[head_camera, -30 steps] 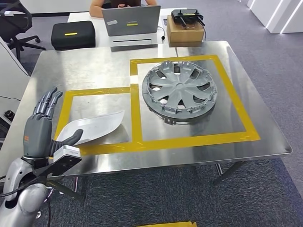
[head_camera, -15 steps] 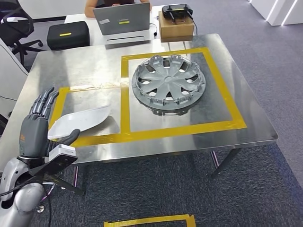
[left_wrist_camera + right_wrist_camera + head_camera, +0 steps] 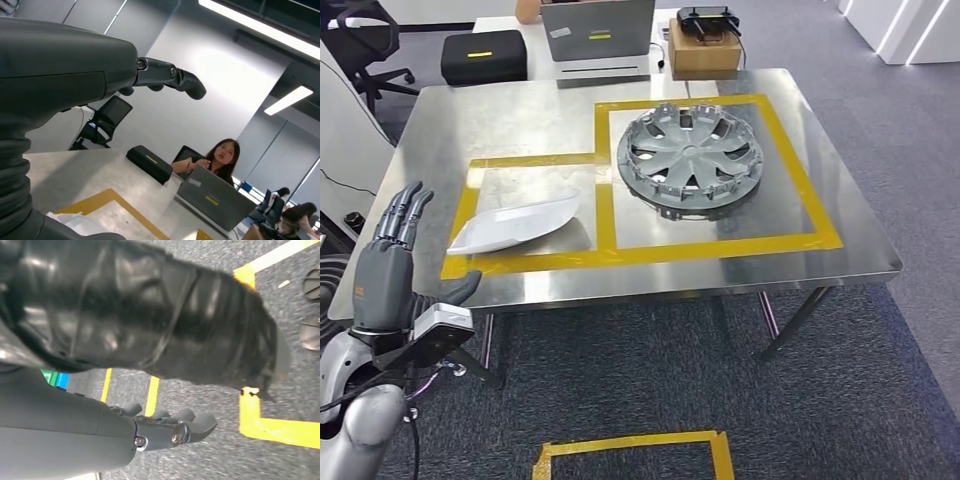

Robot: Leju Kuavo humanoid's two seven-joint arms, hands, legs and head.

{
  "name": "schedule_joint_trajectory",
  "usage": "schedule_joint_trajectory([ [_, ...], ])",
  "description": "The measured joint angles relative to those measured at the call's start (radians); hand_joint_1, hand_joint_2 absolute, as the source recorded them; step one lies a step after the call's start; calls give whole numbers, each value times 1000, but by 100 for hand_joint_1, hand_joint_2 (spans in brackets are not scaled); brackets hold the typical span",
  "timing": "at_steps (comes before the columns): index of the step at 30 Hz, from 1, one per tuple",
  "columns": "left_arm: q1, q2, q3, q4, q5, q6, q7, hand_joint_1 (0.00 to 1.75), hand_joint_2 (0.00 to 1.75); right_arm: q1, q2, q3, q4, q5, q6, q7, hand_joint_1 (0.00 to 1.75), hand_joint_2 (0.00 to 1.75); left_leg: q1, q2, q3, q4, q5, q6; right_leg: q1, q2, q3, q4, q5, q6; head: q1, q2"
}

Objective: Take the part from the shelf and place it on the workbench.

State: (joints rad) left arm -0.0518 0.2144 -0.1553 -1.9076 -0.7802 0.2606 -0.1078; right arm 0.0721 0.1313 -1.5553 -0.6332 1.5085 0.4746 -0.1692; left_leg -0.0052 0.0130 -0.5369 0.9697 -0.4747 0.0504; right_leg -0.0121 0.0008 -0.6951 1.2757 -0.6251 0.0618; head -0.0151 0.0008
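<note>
Hovering off the bench's (image 3: 546,120) near left corner, the left hand (image 3: 386,270) stands upright with its fingers (image 3: 404,215) straight, spread a little, and its thumb stuck out toward the bench edge; it holds nothing. The bench's front edge runs across just beyond it, with grey carpet below and open floor in front. A yellow tape outline (image 3: 633,455) lies on that carpet near the bottom of the head view.

On the bench, the white part (image 3: 515,222) lies flat inside the left yellow-taped box (image 3: 524,262), near its front line. It is a long, thin, curved sheet, pointed at its right end and wider on the left, smooth and pale against the shiny metal. Bare metal shows around it inside the box.

To its right, inside the larger taped box (image 3: 803,205), rests a grey hubcap (image 3: 688,155) with spokes and cut-out openings. The bench's right side beyond the tape is bare metal up to the rounded corner.

Behind the bench stand a black case (image 3: 482,57), a laptop (image 3: 598,28) and a cardboard box (image 3: 703,50).

In the right wrist view, the right hand (image 3: 113,437) hangs over the carpet with fingers (image 3: 188,427) stretched out, holding nothing.
</note>
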Motion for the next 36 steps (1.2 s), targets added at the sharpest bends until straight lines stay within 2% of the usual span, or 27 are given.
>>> schedule_joint_trajectory([
  [1, 2, 0, 0, 0, -2, 0, -1, 0, 175, 0, -1, 0, 1, 0, -1, 0, 0, 0, 0, 1, -15, 3, 10, -1, 0, 0, 13, 17, 13, 1, 0, 0],
  [2, 4, 0, 0, 0, -4, 1, -2, 0, 175, 0, -2, 0, 2, 0, 0, -1, 0, 0, 0, 1, -30, 6, 20, -3, 0, 0, 43, -2, 41, 1, 0, 0],
  [4, 8, 0, 0, 0, -9, 3, -3, 0, 175, -1, -4, 0, 3, 0, 0, -4, 0, 0, -1, 1, -54, 17, 34, -9, 0, 0, 148, -127, 84, -3, 0, 0],
  [5, 9, 0, 0, 0, -11, 4, -2, 0, 175, -2, -5, 0, 4, 0, 1, -6, 0, 0, -3, 1, -62, 23, 41, -14, 1, 0, 205, -206, 83, -7, 0, 0],
  [6, 11, 0, -1, 0, -14, 6, -1, 0, 175, -3, -6, 0, 4, 0, 2, -7, 0, 0, -4, 1, -67, 29, 48, -18, 2, 1, 244, -267, 74, -12, 1, 0],
  [7, 14, 0, -1, 0, -17, 8, 2, 0, 175, -3, -6, 0, 4, 0, 3, -6, 0, 0, -5, 1, -71, 31, 55, -24, 4, 2, 265, -304, 64, -17, 1, 0],
  [9, 25, -1, -1, 0, -20, 14, 4, 0, 175, -2, -7, 1, 5, 0, 4, -2, 0, 0, -3, 1, -77, 34, 64, -35, 5, 2, 256, -318, 68, -32, 2, 0],
  [10, 33, -1, 0, 0, -20, 18, 1, 0, 175, -1, -7, 1, 5, 0, 4, 0, 0, 0, -1, -1, -82, 41, 50, -42, 5, 0, 248, -318, 76, -41, 2, 0],
  [11, 41, -1, 0, 1, -19, 22, -3, 0, 175, -1, -7, 0, 6, 0, 4, 2, 0, 0, 1, -2, -91, 64, 17, -48, 3, -2, 237, -319, 86, -50, 0, 0],
  [12, 48, -1, 1, 1, -19, 25, -7, 0, 175, -1, -7, 0, 6, 0, 4, 3, 0, 0, 3, -4, -104, 107, -33, -53, 2, -4, 225, -319, 97, -57, -1, 0],
  [14, 56, -1, 1, 2, -18, 26, -8, 0, 175, -1, -7, 0, 7, 1, 3, 2, 0, 0, 6, -4, -128, 232, -128, -60, 4, -7, 199, -317, 117, -63, -4, 0],
  [15, 58, -2, 1, 3, -17, 25, -5, 0, 175, -1, -8, 0, 7, 1, 3, 2, 0, 0, 7, -4, -133, 285, -143, -61, 4, -7, 187, -315, 126, -63, -4, 0],
  [16, 59, -2, 1, 3, -16, 23, 0, 0, 175, -1, -8, 0, 7, 1, 3, 1, 0, 0, 8, -4, -127, 314, -131, -62, 5, -8, 174, -313, 135, -62, -4, 0],
  [17, 61, -3, 1, 3, -14, 22, 4, 0, 175, -1, -8, 0, 7, 0, 3, 1, 0, 0, 9, -5, -107, 308, -100, -61, 5, -8, 161, -309, 144, -60, -4, 0],
  [18, 64, -4, 1, 3, -12, 21, 6, 0, 175, -1, -8, 0, 7, 0, 3, 1, 0, 0, 9, -5, -71, 266, -66, -60, 5, -8, 148, -304, 151, -57, -4, 0],
  [19, 67, -5, 1, 2, -11, 22, 7, 0, 175, -1, -8, 0, 7, 0, 3, 0, 0, 0, 9, -5, -23, 196, -44, -56, 5, -8, 138, -298, 157, -54, -4, 0],
  [21, 73, -8, 0, 2, -12, 23, 6, 0, 175, -1, -8, 0, 8, 0, 5, -2, 0, 0, 7, -5, 62, 61, -46, -45, 7, -7, 125, -289, 166, -45, -3, 0],
  [22, 75, -10, 0, 1, -9, 23, 7, 0, 175, -2, -8, 0, 8, 0, 8, -4, 0, 0, 5, -5, 82, 21, -58, -39, 8, -7, 119, -287, 172, -40, -3, 0],
  [24, 85, -17, 0, 0, 19, 20, 7, 0, 175, -1, -8, 0, 6, 0, 16, -9, 0, 0, 5, -4, 82, -1, -64, -28, 8, -8, 112, -286, 184, -27, -3, 0],
  [25, 95, -23, 1, -1, 45, 19, 2, 0, 175, -1, -8, 0, 4, 1, 21, -11, 0, 0, 6, -5, 79, -6, -66, -31, 9, -8, 108, -290, 180, -28, -2, 0],
  [28, 137, -45, 4, -2, 117, 18, -29, 0, 175, 1, -7, 0, -2, 0, 31, -15, 0, 0, 7, -4, 75, -14, -66, -40, 11, -8, 101, -297, 141, -50, 0, 0],
  [30, 162, -60, 9, -2, 176, 9, -50, 0, 175, 3, -7, 1, -7, 0, 35, -15, 0, 0, 4, -3, 73, -13, -57, -27, 11, -7, 101, -298, 132, -53, 2, 0],
  [31, 177, -69, 15, -1, 219, 2, -63, 0, 175, 4, -7, 0, -10, 0, 38, -13, 0, 0, 3, -3, 72, -13, -53, -23, 10, -6, 101, -299, 141, -58, 3, 0],
  [33, 212, -88, 28, 2, 303, -12, -92, 0, 175, 8, -6, 0, -14, 0, 41, -11, 0, 0, -2, -2, 70, -10, -49, -18, 8, -3, 103, -305, 188, -69, 3, 0],
  [34, 229, -97, 36, 4, 333, -14, -108, 0, 175, 10, -6, 0, -15, 0, 42, -9, 0, 0, -4, -2, 68, -9, -48, -16, 6, -3, 105, -308, 210, -64, 3, 0],
  [35, 247, -106, 42, 8, 350, -13, -124, 0, 175, 11, -6, 0, -16, 0, 43, -8, 0, 0, -6, -2, 65, -7, -47, -15, 4, -2, 106, -310, 223, -51, 3, 0],
  [36, 264, -115, 48, 12, 356, -8, -138, 0, 175, 11, -5, 0, -16, 0, 44, -5, 0, 0, -7, -2, 63, -6, -47, -13, 1, -2, 107, -311, 221, -34, 3, 0],
])
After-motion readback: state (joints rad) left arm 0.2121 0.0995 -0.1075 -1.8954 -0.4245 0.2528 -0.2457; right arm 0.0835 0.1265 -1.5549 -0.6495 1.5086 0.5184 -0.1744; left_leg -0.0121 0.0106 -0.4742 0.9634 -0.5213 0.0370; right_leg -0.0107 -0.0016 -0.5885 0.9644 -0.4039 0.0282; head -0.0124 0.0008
